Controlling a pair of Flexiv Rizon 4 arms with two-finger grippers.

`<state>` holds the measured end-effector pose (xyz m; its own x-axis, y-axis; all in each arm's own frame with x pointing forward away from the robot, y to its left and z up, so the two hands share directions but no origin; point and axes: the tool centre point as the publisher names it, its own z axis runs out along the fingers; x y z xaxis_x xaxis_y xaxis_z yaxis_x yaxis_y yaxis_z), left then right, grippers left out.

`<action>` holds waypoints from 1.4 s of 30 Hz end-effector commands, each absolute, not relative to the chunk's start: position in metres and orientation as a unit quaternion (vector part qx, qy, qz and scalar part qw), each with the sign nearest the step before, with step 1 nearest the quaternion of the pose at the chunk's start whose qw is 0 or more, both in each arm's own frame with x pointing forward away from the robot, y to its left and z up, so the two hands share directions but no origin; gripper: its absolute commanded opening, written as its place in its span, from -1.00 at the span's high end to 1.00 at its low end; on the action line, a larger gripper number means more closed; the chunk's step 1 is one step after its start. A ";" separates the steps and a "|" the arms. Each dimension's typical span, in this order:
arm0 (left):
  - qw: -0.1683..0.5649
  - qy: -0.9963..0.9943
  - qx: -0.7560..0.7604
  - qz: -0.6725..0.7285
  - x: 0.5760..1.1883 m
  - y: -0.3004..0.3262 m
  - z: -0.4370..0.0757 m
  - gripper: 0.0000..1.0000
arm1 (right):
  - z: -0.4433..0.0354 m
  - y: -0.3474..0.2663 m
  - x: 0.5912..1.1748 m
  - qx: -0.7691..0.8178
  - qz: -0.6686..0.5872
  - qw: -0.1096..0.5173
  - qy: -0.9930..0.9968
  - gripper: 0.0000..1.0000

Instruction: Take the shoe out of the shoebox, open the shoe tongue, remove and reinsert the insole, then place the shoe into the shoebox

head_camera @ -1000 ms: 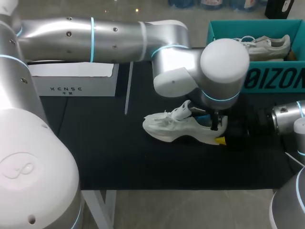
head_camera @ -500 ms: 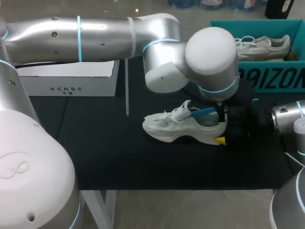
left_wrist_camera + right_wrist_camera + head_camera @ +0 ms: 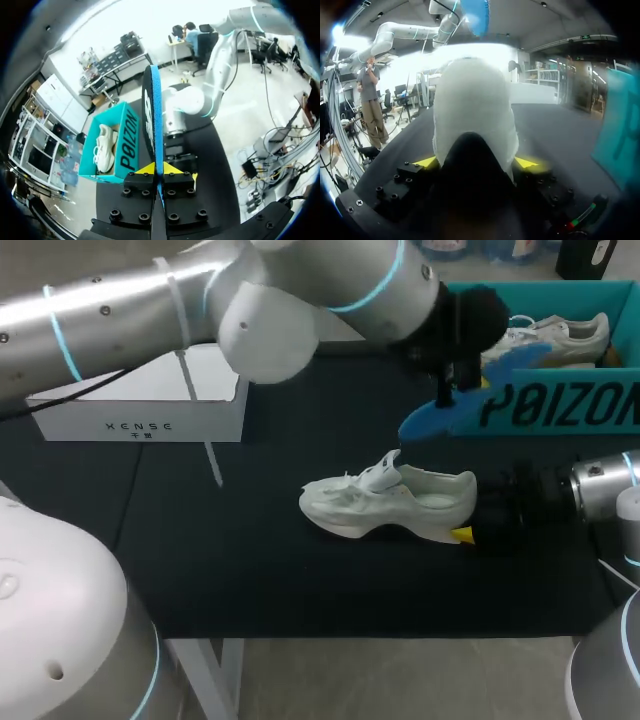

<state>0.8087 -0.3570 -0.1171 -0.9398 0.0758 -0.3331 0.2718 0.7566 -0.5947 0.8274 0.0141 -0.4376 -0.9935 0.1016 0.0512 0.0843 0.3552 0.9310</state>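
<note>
A: Since a second ago the left arm has swung up and away from the shoe. The blue insole, which lay inside the heel opening, now hangs in the air in front of the teal shoebox.

B: So the removal is done?

A: It looks so. The left gripper is clenched on the insole's edge, and in the left wrist view the sheet stands upright between its yellow tips. The shoe rests on its sole on the black table, toe toward the left arm's side, tongue raised.

B: And the right arm?

A: The right gripper clasps the heel from both sides and steadies the shoe. It has not shifted.

B: What comes next?

A: Probably reinsertion. The left arm would lower the insole toe end first through the opening while the heel is held firm. The angle matters, because a flexible sheet may buckle against the collar. A second shoe already lies in the shoebox.
</note>
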 end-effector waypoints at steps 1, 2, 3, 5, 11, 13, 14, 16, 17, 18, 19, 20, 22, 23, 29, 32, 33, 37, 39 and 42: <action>0.090 0.842 0.123 -0.517 0.809 -0.291 -0.056 1.00 | -0.444 0.017 0.828 0.057 0.564 0.008 0.824 1.00; 0.085 0.837 0.122 -0.527 0.813 -0.285 -0.049 1.00 | -0.444 0.017 0.828 0.057 0.564 0.008 0.824 1.00; 0.083 0.831 0.117 -0.538 0.816 -0.278 -0.042 1.00 | -0.444 0.017 0.828 0.057 0.564 0.008 0.824 1.00; 0.083 0.831 0.117 -0.538 0.816 -0.278 -0.042 1.00 | -0.444 0.017 0.828 0.057 0.564 0.008 0.824 1.00; 0.083 0.831 0.117 -0.538 0.816 -0.278 -0.042 1.00 | -0.444 0.017 0.828 0.057 0.564 0.008 0.824 1.00; 0.083 0.831 0.117 -0.538 0.816 -0.278 -0.042 1.00 | -0.444 0.017 0.828 0.057 0.564 0.008 0.824 1.00; 0.083 0.831 0.117 -0.538 0.816 -0.278 -0.042 1.00 | -0.444 0.017 0.828 0.057 0.564 0.008 0.824 1.00; 0.083 0.831 0.117 -0.538 0.816 -0.278 -0.042 1.00 | -0.444 0.017 0.828 0.057 0.564 0.008 0.824 1.00; 0.083 0.831 0.117 -0.538 0.816 -0.278 -0.042 1.00 | -0.444 0.017 0.828 0.057 0.564 0.008 0.824 1.00; 0.083 0.831 0.117 -0.538 0.816 -0.278 -0.042 1.00 | -0.444 0.017 0.828 0.057 0.564 0.008 0.824 1.00; 0.083 0.831 0.117 -0.538 0.816 -0.278 -0.042 1.00 | -0.444 0.017 0.828 0.057 0.564 0.008 0.824 1.00; 0.083 0.831 0.117 -0.538 0.816 -0.278 -0.042 1.00 | -0.444 0.017 0.828 0.057 0.564 0.008 0.824 1.00; 0.062 0.824 0.118 -0.551 0.816 -0.275 -0.037 1.00 | -0.444 0.017 0.828 0.057 0.564 0.008 0.824 1.00; 0.041 0.816 0.119 -0.565 0.817 -0.271 -0.029 1.00 | -0.444 0.017 0.828 0.057 0.564 0.008 0.824 1.00; -0.079 0.800 0.095 -0.587 0.829 -0.245 0.019 1.00 | -0.444 0.017 0.828 0.057 0.564 0.008 0.824 1.00; -0.112 0.817 0.082 -0.560 0.832 -0.236 0.034 1.00 | -0.444 0.017 0.828 0.057 0.564 0.008 0.824 1.00; -0.123 0.825 0.080 -0.545 0.832 -0.234 0.037 1.00 | -0.444 0.017 0.828 0.057 0.564 0.008 0.824 1.00; -0.167 0.827 0.079 -0.531 0.837 -0.224 0.053 1.00 | -0.444 0.017 0.828 0.057 0.564 0.008 0.824 1.00; -0.180 0.827 0.078 -0.526 0.838 -0.217 0.058 1.00 | -0.444 0.017 0.828 0.057 0.564 0.008 0.824 1.00; -0.196 0.826 0.081 -0.522 0.838 -0.209 0.064 1.00 | -0.444 0.017 0.828 0.057 0.564 0.008 0.824 1.00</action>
<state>0.8281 -0.2138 0.0564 -0.9483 0.2468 0.1994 -0.1040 0.3517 -0.9303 0.8274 0.0141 -0.4376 -0.9935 0.1017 0.0512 0.0844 0.3550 0.9310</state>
